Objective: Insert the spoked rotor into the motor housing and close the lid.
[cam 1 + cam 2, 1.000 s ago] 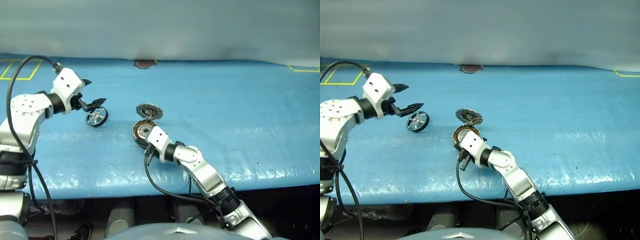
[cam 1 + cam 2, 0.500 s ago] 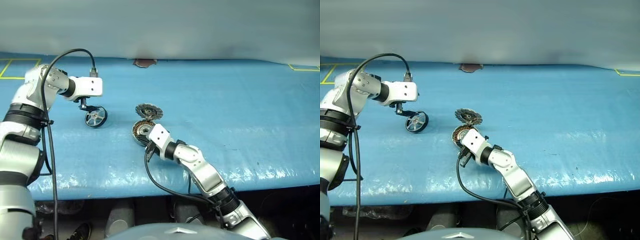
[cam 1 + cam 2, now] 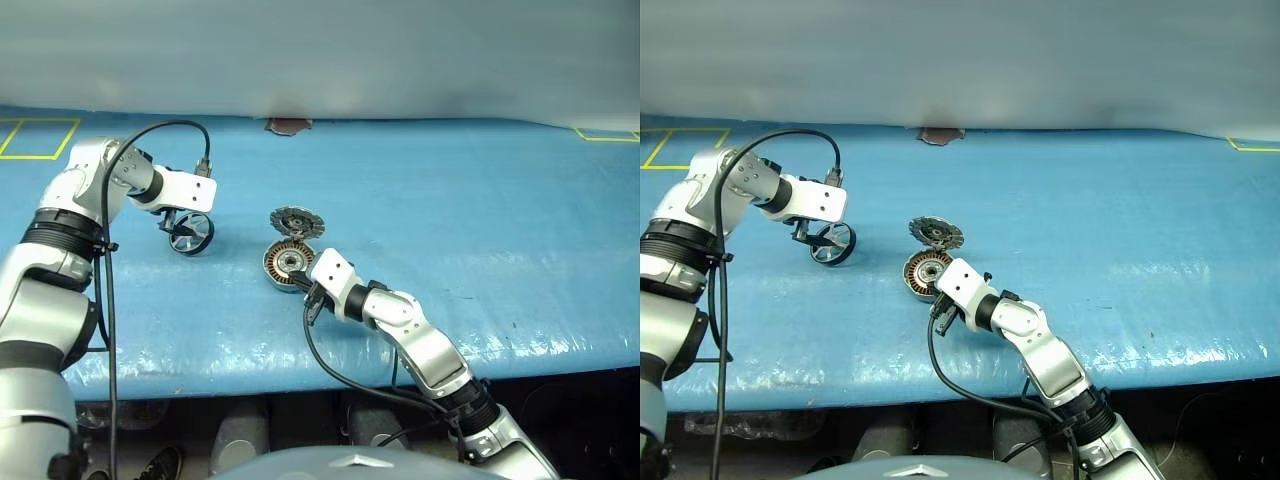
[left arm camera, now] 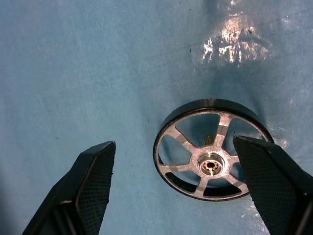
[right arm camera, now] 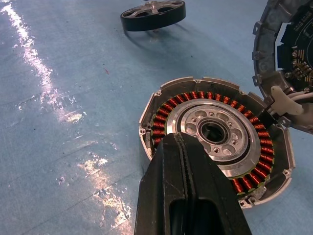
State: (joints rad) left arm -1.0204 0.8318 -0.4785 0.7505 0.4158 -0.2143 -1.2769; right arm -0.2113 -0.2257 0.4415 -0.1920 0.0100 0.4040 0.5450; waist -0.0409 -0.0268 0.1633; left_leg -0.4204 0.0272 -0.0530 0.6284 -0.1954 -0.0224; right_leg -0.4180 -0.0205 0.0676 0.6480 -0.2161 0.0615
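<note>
Rotor (image 4: 211,149) lies tilted, right under the left gripper (image 4: 183,188), whose fingers are spread wide apart, nearer one finger than the other

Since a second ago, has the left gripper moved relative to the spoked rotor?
Yes. The left gripper swung from beside the spoked rotor to over it, fingers open and straddling it.

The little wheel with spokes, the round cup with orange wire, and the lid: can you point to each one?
spoked wheel (image 4: 211,165), left wrist view, on its central hub.
cup with orange wire (image 5: 213,132), right wrist view, on its silver centre.
lid (image 3: 294,221), left eye view, on its grey face.
</note>
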